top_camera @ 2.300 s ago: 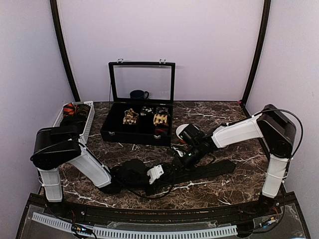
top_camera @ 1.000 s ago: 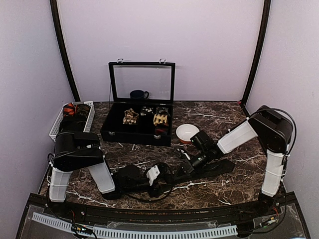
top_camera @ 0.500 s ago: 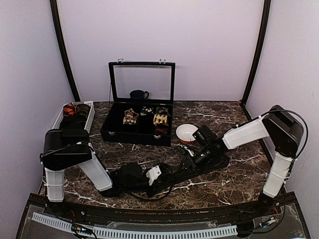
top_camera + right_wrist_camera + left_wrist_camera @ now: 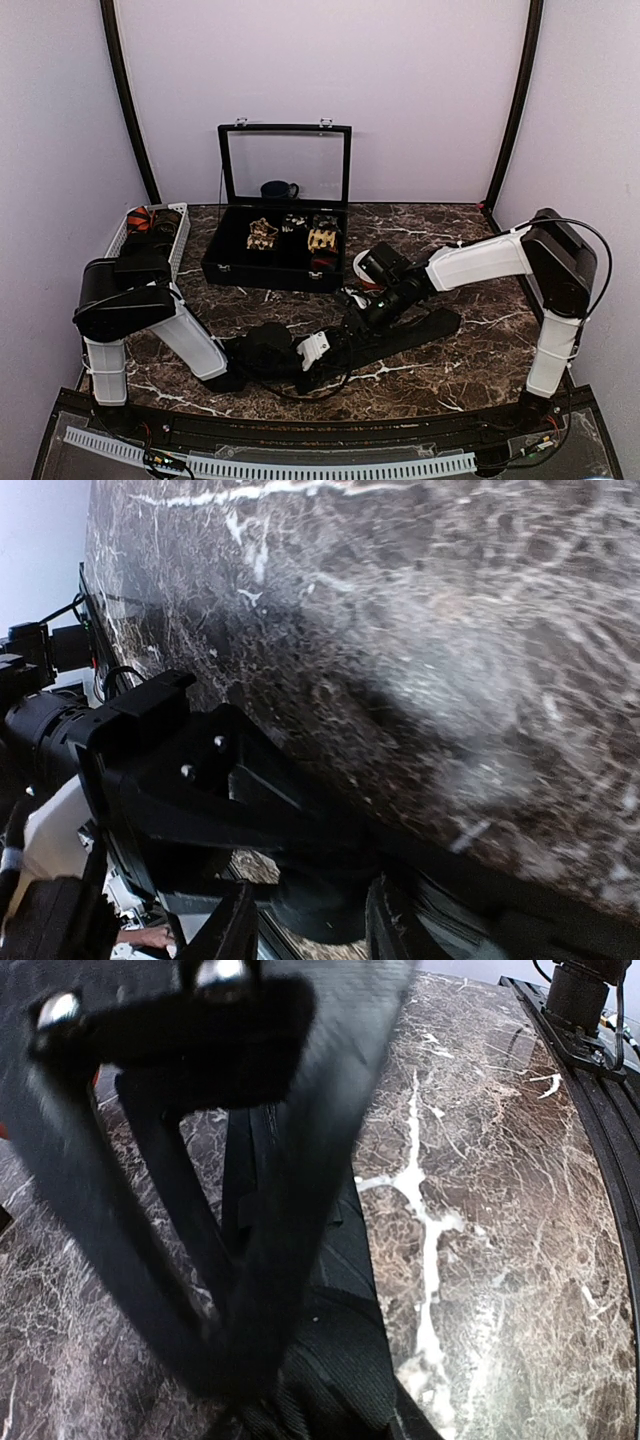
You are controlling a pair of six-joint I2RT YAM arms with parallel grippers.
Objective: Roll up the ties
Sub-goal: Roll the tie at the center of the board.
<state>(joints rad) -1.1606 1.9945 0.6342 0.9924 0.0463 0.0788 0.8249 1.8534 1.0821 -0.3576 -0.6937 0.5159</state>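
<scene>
A plain black tie (image 4: 420, 333) lies stretched across the marble in front of the arms. Its left end is wound into a small roll (image 4: 320, 905). My left gripper (image 4: 328, 349) lies low on the table, shut on that rolled end; in the left wrist view the ribbed black fabric (image 4: 350, 1360) sits pinched at its fingertips (image 4: 250, 1380). My right gripper (image 4: 362, 318) hovers right beside it. Its fingers (image 4: 228, 925) stand apart on either side of the roll, with a sliver of marble showing beside one finger. My left gripper's black body (image 4: 200, 780) fills the lower left of the right wrist view.
A black hinged case (image 4: 230, 265) with its glass lid up stands at the back, with rolled ties (image 4: 262, 235) in its compartments. A white basket (image 4: 178, 240) at the far left holds more ties (image 4: 140, 218). A dark cup (image 4: 278, 189) stands behind the case.
My right gripper has opened and slid left along the black tie, close to my left gripper. My left gripper has tightened on the rolled end; the tie's wide end shifted slightly.
</scene>
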